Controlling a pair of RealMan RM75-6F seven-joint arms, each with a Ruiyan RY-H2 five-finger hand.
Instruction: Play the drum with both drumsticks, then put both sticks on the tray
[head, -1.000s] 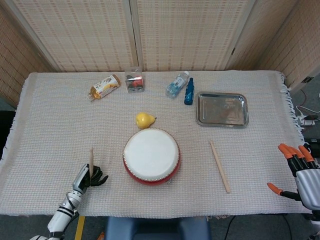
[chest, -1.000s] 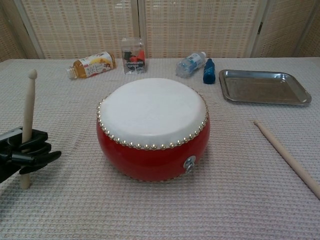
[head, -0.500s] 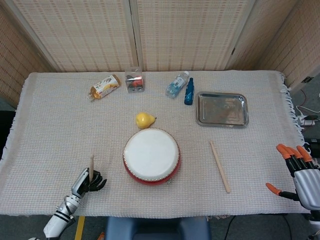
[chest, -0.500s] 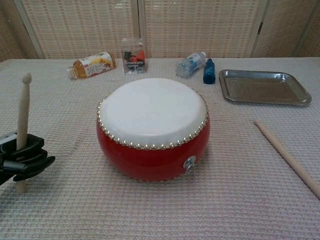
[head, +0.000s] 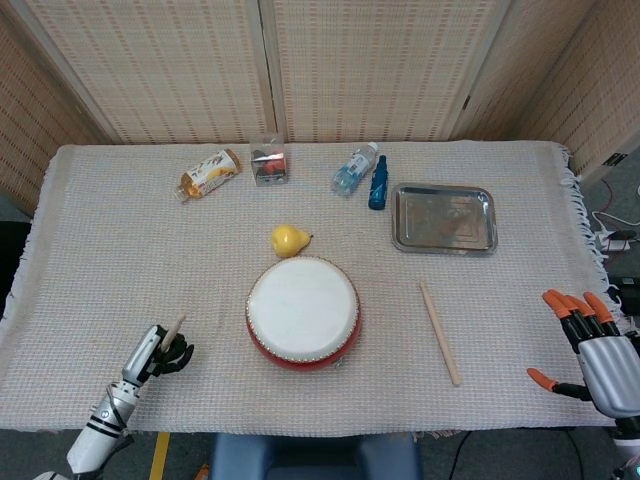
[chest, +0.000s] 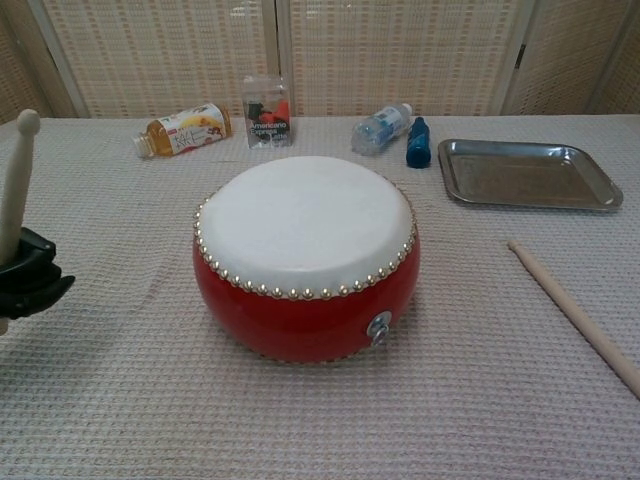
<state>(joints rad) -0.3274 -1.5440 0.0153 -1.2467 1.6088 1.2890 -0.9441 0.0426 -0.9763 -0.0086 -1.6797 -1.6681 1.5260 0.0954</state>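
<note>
- My left hand (head: 160, 352) sits nearest me, at about eight o'clock from the drum, with its fingers wrapped around a wooden drumstick (chest: 14, 185). In the chest view the stick stands almost upright, rounded tip uppermost.
- My right hand (head: 590, 352) hovers off the table's right edge, at about four o'clock from the drum, with its orange-tipped fingers spread and nothing in them.
- The second drumstick (head: 439, 332) lies flat on the woven cloth (head: 120, 260), at three o'clock from the drum and between it and my right hand, touching neither.
- I judge that stick to be light, stiff and smooth, and likely to roll on the cloth if nudged. I would take it around the lower shaft, near the end closest to me, leaving the far end free to strike.
- The red drum (head: 303, 311) sits in the middle with its white skin facing up. It looks squat and steady, and the skin is the part to treat gently.
- A yellow pear (head: 289, 240) lies just beyond the drum at twelve o'clock.
- The steel tray (head: 444, 217) rests at about two o'clock, with nothing in it.
- Along the far edge lie a small amber bottle (head: 208, 173), a clear packet (head: 268, 162), a water bottle (head: 354, 167) and a blue bottle (head: 378, 183).
</note>
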